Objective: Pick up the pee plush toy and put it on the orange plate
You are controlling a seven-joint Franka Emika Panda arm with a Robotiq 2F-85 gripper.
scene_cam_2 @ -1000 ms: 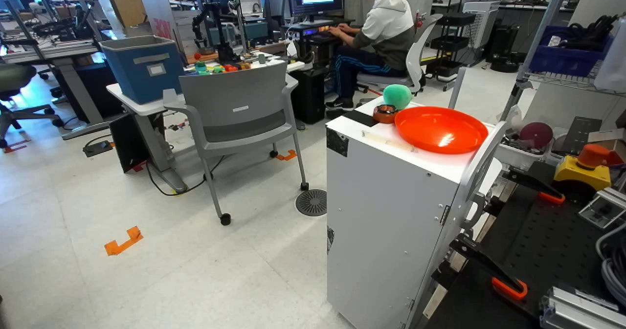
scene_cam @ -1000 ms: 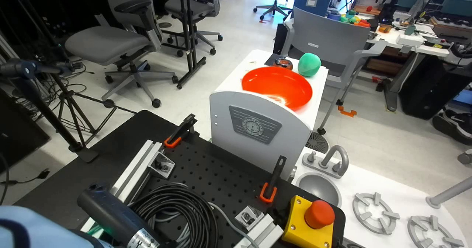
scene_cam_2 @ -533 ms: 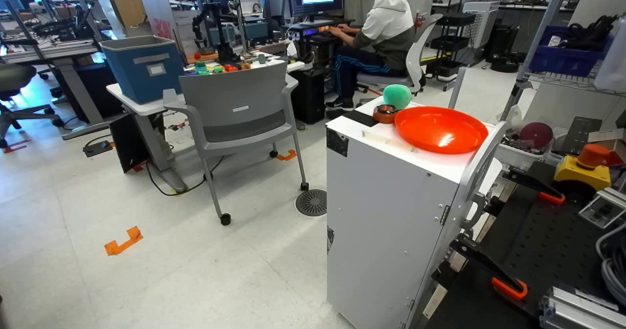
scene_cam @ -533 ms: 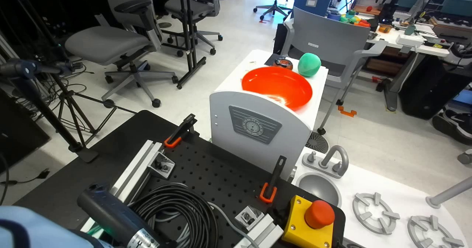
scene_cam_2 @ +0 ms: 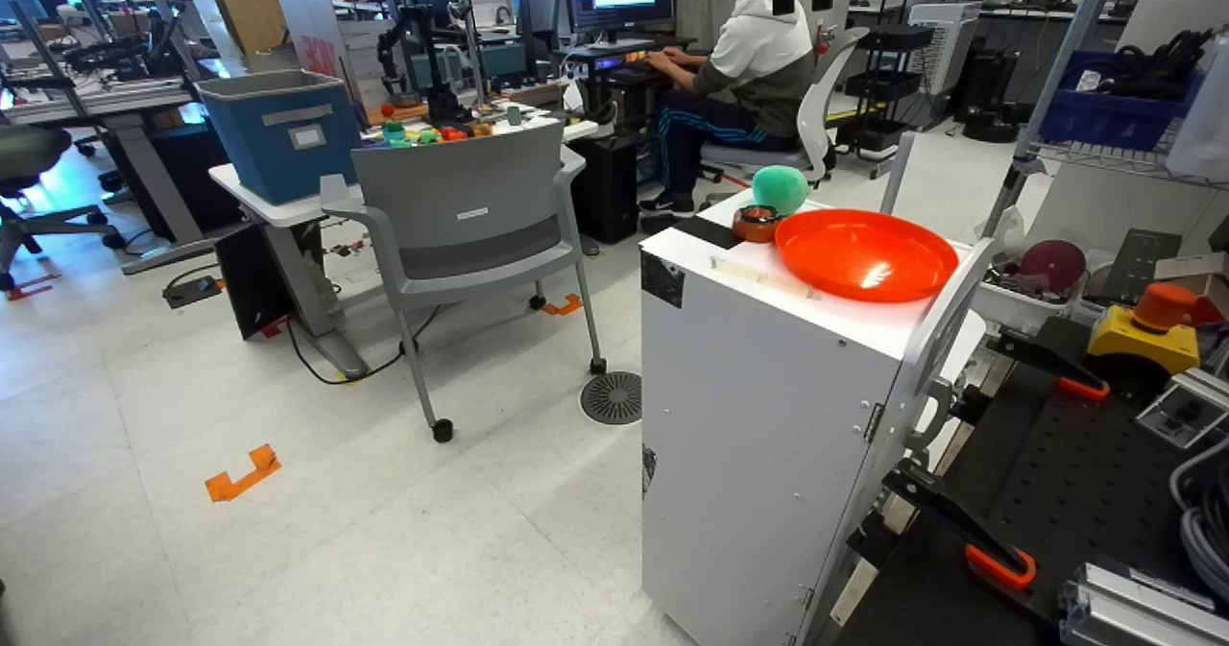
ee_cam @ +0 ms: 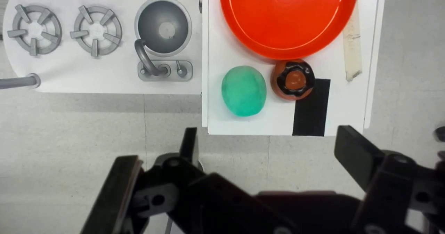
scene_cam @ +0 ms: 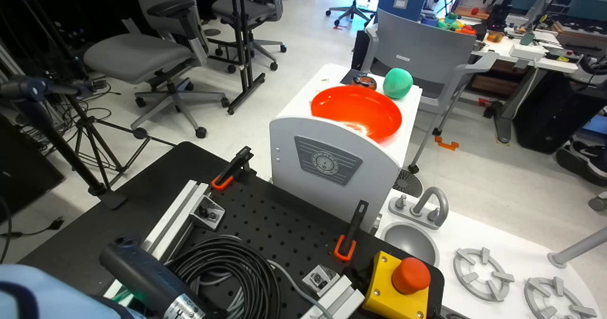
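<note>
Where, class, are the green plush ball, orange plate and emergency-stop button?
Green plush ball (ee_cam: 244,91): wrist view, top.
Orange plate (scene_cam_2: 866,254): an exterior view, inner base.
Emergency-stop button (scene_cam: 411,275): an exterior view, red cap.

In the wrist view, the top edge is cropping the orange plate (ee_cam: 288,22), and the bottom edge the claw (ee_cam: 268,140). In an exterior view, a gray arched panel (scene_cam: 327,195) is covering part of the orange plate's near rim.

bright light, glare on the orange plate (scene_cam_2: 864,256), soft shadow on the floor (ee_cam: 94,136), end effector (ee_cam: 270,147) partly blurred
</note>
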